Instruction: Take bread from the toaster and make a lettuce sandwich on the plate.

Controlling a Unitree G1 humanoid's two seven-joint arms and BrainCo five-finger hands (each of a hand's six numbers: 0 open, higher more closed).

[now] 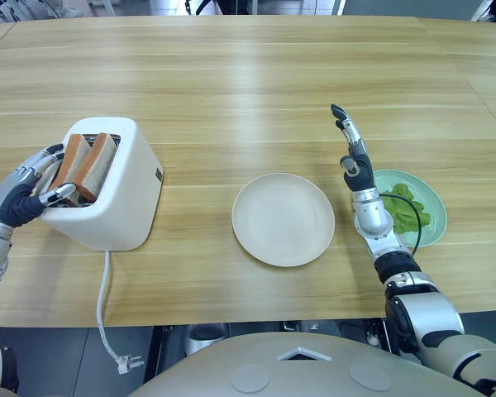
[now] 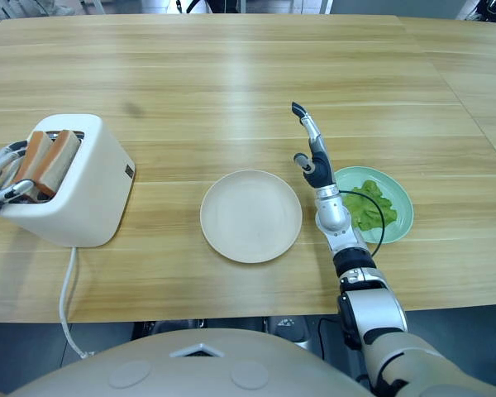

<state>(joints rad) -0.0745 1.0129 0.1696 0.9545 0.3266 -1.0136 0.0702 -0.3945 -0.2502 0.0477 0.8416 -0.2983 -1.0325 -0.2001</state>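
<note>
The left hand (image 1: pixel 29 197), dark-palmed with metal-grey segments, is open around the left slice (image 1: pixel 73 157) of bread, reaching for it from its 9 o'clock side where it stands up out of the toaster (image 1: pixel 120 203). Just at that slice's 3 o'clock stands the right slice (image 1: pixel 99 165), equally tall, with a brown crust and a pale crumb. The toaster is a smooth, glossy white box with rounded corners; its white cord (image 1: pixel 103 306) trails off the table edge at 6 o'clock.

The right hand (image 1: pixel 354 153) is released and holds nothing, its fingers straight and pointing toward 12 o'clock, raised above the wood. At its 8 o'clock lies the plate (image 1: pixel 283 244), round, matte and cream-coloured, bare on top. At the hand's 4 o'clock sits a shallow, pale green dish (image 1: pixel 435 208) holding crinkled green lettuce (image 1: pixel 407 207).

The toaster lies at the plate's 9 o'clock, well apart from it. All rest on a table (image 1: pixel 231 83) of light, long-grained wooden planks.
</note>
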